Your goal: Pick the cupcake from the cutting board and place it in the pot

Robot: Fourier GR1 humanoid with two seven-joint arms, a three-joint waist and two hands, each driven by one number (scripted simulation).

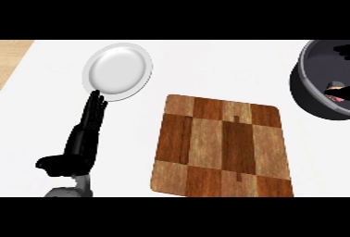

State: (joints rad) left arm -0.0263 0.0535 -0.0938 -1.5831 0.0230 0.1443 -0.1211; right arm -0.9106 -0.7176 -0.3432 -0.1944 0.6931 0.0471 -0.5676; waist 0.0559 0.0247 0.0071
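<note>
Low at the left, resting open: the black left hand [77,147], fingers straight, pressed together and pointing up, thumb stuck out to the side. Just beyond those fingertips, touching or overlapping them at its near rim: a round white glossy plate [117,70]. To the right of that hand, apart from it: a rectangular wooden cutting board [223,147] in a checker of light and dark brown blocks, lying flat on the white counter [205,65] with nothing on it. Far off to the right and further out than the fingertips, cut off by the view's edge: a round dark grey pot [305,92]. Inside that pot, against its near wall, a small scrap of pink and dark, seemingly the cupcake [337,98], mostly hidden. Close above it and along the pot's far side, black shapes, likely the right hand [340,48] reaching in; cannot tell whether spread, closed or pinching anything. At the far left corner, past the counter's edge, a strip of pale wood [12,53].
</note>
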